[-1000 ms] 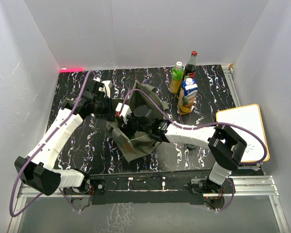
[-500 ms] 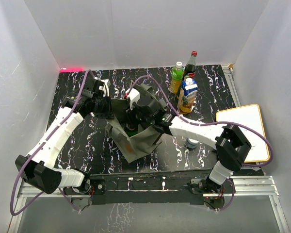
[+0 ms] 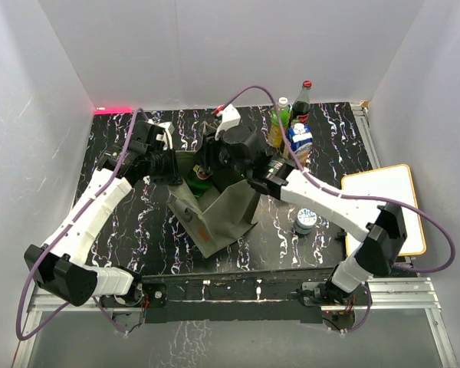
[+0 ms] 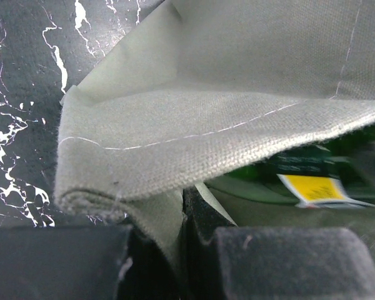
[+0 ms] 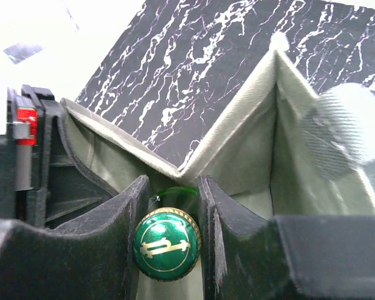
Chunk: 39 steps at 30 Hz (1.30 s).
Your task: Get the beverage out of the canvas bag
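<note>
one bag (image 3: 226,215), marbled table (image 3: 153,230), white walls (image 3: 215,46)

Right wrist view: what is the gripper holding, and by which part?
The right gripper is shut on the green bottle, clamping its top at the cap.

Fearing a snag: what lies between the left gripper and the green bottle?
The canvas bag's folded rim, pinched by the left gripper, with the green bottle behind; left wrist view.
</note>
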Tool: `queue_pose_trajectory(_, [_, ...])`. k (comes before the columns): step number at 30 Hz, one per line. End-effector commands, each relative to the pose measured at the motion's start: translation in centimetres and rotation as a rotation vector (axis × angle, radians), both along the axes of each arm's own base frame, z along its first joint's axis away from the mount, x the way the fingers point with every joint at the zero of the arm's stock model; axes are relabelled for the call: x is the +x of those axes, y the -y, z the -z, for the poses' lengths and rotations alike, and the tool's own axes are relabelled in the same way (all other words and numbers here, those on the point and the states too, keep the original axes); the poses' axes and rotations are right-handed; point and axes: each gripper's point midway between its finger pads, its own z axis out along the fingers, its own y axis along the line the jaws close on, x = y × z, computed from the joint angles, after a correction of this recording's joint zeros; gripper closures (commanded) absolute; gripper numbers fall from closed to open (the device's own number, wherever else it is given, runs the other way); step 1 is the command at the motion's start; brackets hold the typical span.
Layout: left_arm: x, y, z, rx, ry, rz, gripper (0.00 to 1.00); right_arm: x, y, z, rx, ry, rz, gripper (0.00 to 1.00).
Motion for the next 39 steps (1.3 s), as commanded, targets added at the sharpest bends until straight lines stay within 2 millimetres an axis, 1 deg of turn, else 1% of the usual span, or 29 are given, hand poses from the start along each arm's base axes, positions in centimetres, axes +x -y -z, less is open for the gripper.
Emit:
queue_pose_trajectory(1, [1.1, 0.0, -1.3, 0.0, 0.054, -0.008, 1.0, -1.5, 4.2, -17.3, 0.417, 0.176, 0.081, 0.92])
queue_pose_trajectory(8, [1.2, 0.1, -1.4, -0.014, 0.059, -0.031, 1.0, -2.2, 9.2, -22.0, 0.526, 0.136, 0.184, 0.92])
queue_pose_trajectory(9, [1.1, 0.0, -1.3, -0.009, 0.052, -0.035, 1.0, -2.5, 9.8, -23.3, 0.561, 0.132, 0.188, 0.92])
queue_pose_trajectory(12, [1.0, -0.2, -1.0, 0.004, 0.038, -0.042, 1.0, -3.7, 11.4, -25.5, 0.602, 0.137, 0.193, 0.92])
queue_pose_trajectory(14, [0.8, -0.4, -0.9, 0.009, 0.033, -0.042, 1.0, -4.4, 12.8, -26.4, 0.618, 0.151, 0.217, 0.92])
queue_pose_trajectory(17, [0.8, -0.6, -0.9, 0.022, 0.03, -0.045, 1.0, -5.5, 15.8, -27.6, 0.609, 0.217, 0.272, 0.92])
queue_pose_trajectory(18, [0.8, -0.7, -1.0, 0.026, 0.029, -0.046, 1.0, -6.0, 17.0, -28.0, 0.599, 0.242, 0.296, 0.92])
queue_pose_trajectory(20, [0.8, -1.0, -1.1, 0.042, 0.031, -0.05, 1.0, -6.4, 19.2, -27.8, 0.554, 0.266, 0.358, 0.92])
queue_pose_trajectory(23, [0.8, -1.4, -1.4, 0.061, 0.038, -0.059, 1.0, -7.1, 22.3, -26.7, 0.468, 0.284, 0.453, 0.92])
queue_pose_trajectory(26, [0.7, -1.8, -1.5, 0.077, 0.04, -0.065, 1.0, -7.6, 25.1, -24.4, 0.362, 0.279, 0.539, 0.92])
queue_pose_trajectory(30, [0.4, -1.7, -1.1, 0.075, 0.022, -0.056, 1.0, -8.1, 27.5, -21.4, 0.241, 0.273, 0.609, 0.92])
queue_pose_trajectory(33, [0.2, -1.5, -0.9, 0.066, 0.014, -0.052, 1.0, -7.9, 28.2, -18.1, 0.15, 0.25, 0.642, 0.92])
queue_pose_trajectory(36, [0.3, -1.3, -1.0, 0.058, 0.01, -0.047, 1.0, -7.1, 27.8, -14.0, 0.064, 0.213, 0.658, 0.92])
queue_pose_trajectory(38, [0.4, -1.2, -0.9, 0.059, 0.005, -0.045, 0.91, -6.5, 27.2, -12.1, 0.049, 0.202, 0.66, 0.92])
queue_pose_trajectory(39, [0.4, -1.2, -1.0, 0.062, 0.003, -0.041, 0.88, -6.2, 26.7, -11.8, 0.07, 0.207, 0.653, 0.92])
